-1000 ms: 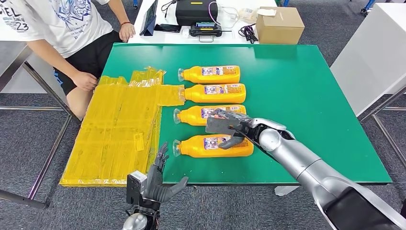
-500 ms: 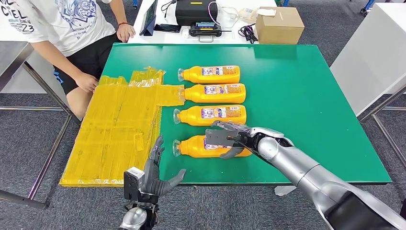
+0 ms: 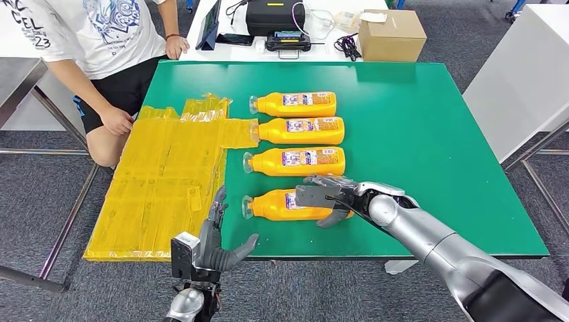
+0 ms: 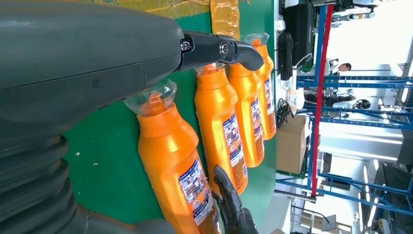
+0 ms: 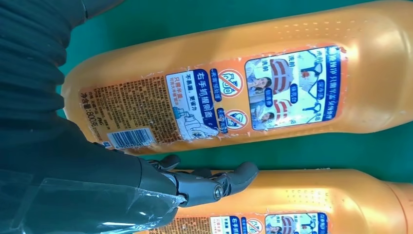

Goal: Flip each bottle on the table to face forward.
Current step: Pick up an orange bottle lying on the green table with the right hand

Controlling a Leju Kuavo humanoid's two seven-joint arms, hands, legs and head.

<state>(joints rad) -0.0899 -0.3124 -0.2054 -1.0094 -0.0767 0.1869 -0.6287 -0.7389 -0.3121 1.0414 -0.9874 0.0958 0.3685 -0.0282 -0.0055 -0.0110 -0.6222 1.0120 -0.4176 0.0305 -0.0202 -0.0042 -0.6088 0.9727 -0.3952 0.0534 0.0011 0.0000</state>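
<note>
Right robot hand point(image 3: 323, 198) lower, over nearest bottle point(image 3: 282, 205)

The right hand point(image 3: 321, 198) is over the nearest bottle point(image 3: 278, 205), at its base end, and its fingers point(image 5: 229, 179) lie above the bottle's side. Behind this hand, farther on the table point(image 3: 429, 134), three more bottles lie in a row one after another: the second bottle point(image 3: 295, 161) just behind the hand, then the third bottle point(image 3: 300, 130), then the farthest bottle point(image 3: 293, 104). All four lie on their sides with the caps to the left of the hand. The left hand point(image 3: 213, 245) is in front of the table's near edge, to the left of the right hand. Left of both hands, sheets of tape point(image 3: 164, 181) lie over the table's left part. A person point(image 3: 100, 40) sits beyond, at the far left corner.
</note>
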